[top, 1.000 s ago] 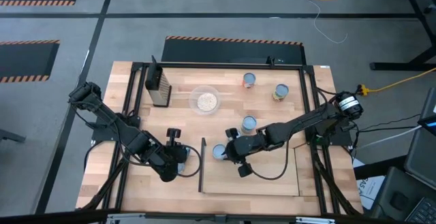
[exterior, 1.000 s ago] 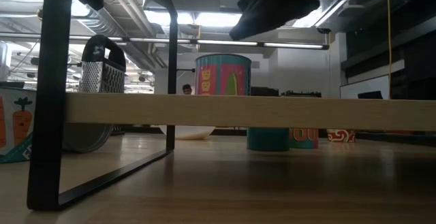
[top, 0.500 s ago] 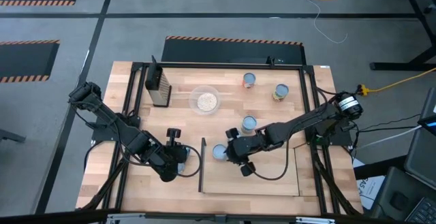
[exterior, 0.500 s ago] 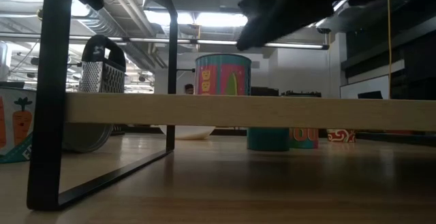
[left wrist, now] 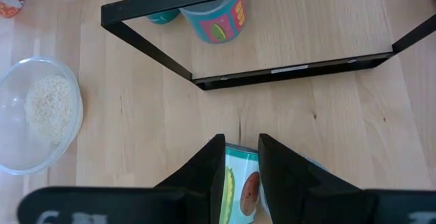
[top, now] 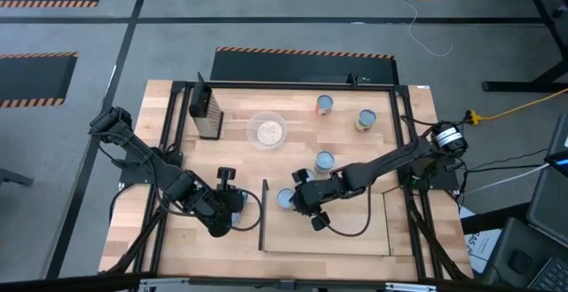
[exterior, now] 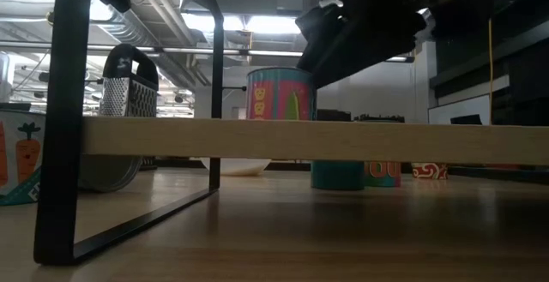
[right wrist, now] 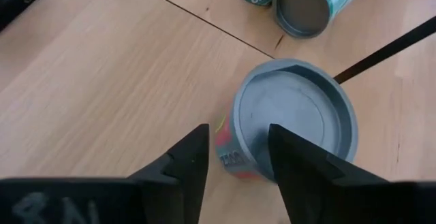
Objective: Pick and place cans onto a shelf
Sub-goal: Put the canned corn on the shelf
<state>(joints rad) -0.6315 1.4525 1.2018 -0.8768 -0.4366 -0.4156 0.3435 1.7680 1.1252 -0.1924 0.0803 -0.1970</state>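
On the shelf [top: 355, 230] at five o'clock of the worktop [top: 240, 114], one can [top: 285, 198] stands upright — the right pincer [right wrist: 235, 157] hangs just above, parted, coming down to it — while the left pincer [left wrist: 241, 176] hangs empty well above another can [left wrist: 240, 190].

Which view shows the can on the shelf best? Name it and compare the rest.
The right wrist view: the can on the shelf fills it, top and label clear, just past the right claw. The high view shows only its small top, the low view its side, and the left wrist view its lower half.
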